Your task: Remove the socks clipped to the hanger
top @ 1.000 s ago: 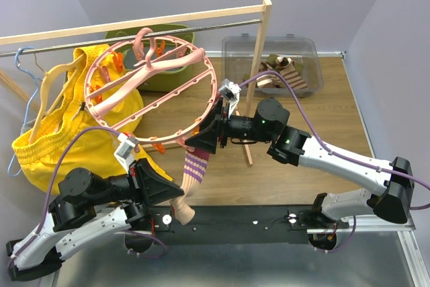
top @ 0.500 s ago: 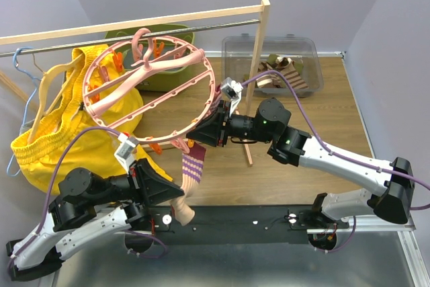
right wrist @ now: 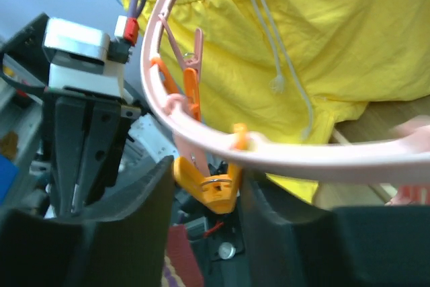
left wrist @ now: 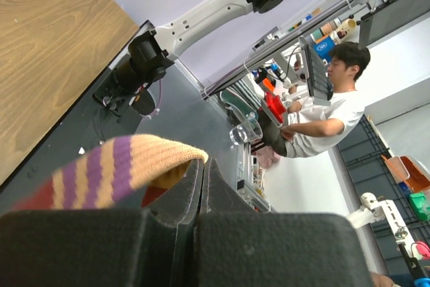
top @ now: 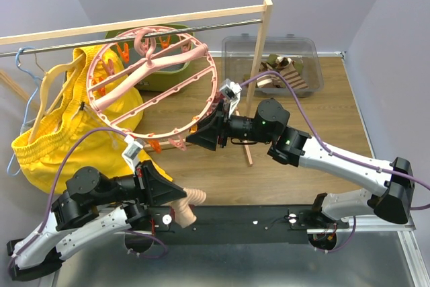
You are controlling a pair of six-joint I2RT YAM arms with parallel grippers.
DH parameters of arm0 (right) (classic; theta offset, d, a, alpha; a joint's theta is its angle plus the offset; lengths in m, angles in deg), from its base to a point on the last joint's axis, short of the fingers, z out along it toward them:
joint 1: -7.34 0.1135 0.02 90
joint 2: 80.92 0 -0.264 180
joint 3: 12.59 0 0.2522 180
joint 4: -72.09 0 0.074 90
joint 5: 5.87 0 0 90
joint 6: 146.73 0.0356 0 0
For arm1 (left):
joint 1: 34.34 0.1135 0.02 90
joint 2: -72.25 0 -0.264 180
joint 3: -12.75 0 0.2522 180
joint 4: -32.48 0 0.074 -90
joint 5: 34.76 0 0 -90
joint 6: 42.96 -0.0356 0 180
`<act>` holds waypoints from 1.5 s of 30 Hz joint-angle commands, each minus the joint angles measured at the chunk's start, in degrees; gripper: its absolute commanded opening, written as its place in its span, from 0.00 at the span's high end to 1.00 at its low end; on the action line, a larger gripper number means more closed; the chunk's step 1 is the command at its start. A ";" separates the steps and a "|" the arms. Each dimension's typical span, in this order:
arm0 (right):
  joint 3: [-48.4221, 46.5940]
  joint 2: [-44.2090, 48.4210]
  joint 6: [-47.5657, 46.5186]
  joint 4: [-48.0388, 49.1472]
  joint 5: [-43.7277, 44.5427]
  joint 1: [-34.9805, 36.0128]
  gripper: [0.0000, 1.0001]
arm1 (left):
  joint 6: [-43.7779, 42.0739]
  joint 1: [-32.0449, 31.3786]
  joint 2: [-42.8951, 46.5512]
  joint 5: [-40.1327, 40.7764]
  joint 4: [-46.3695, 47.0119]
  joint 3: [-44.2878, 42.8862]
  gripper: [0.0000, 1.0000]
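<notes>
The pink ring hanger [top: 151, 85] hangs tilted from the rail, with orange clips around its rim. My right gripper [top: 201, 134] is at its lower right rim, and its fingers straddle and touch one orange clip [right wrist: 213, 183] under the ring [right wrist: 322, 156]. That clip holds nothing. Low at the front, my left gripper [top: 176, 201] is shut on the pinkish-beige sock with purple stripes [left wrist: 114, 169], whose toe [top: 193, 197] pokes out. This sock hangs free of the hanger. More socks [top: 282, 72] lie in the clear bin.
Big yellow shorts [top: 67, 132] hang left on a beige hanger [top: 27, 99]. A wooden post [top: 259, 78] stands just behind my right wrist. A green bin [top: 171, 75] sits behind the ring, and the clear bin [top: 306, 48] is at the back right.
The striped sock came off the clip and dropped with my left gripper. The ring swung up and back. My right jaws closed on the clip, then eased a little.
</notes>
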 commanded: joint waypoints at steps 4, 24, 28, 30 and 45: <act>1.33 1.38 0.71 -6.80 -2.12 0.06 0.06 | -1.47 -0.11 -1.59 3.50 -0.46 -2.76 1.00; 10.56 9.11 5.90 -5.12 -12.18 1.38 0.00 | -1.12 -0.11 -5.19 14.06 -3.45 -7.42 1.00; 7.84 9.29 4.41 -14.96 1.64 1.47 0.00 | -1.38 -0.11 -5.46 12.13 -2.22 -6.80 1.00; 7.57 9.37 4.93 -18.83 6.21 1.47 0.00 | -1.21 -0.11 -5.37 11.78 -1.78 -6.45 1.00; 8.80 15.00 6.26 -21.57 3.10 1.47 0.00 | -2.52 -0.11 -5.99 7.73 2.00 -4.69 1.00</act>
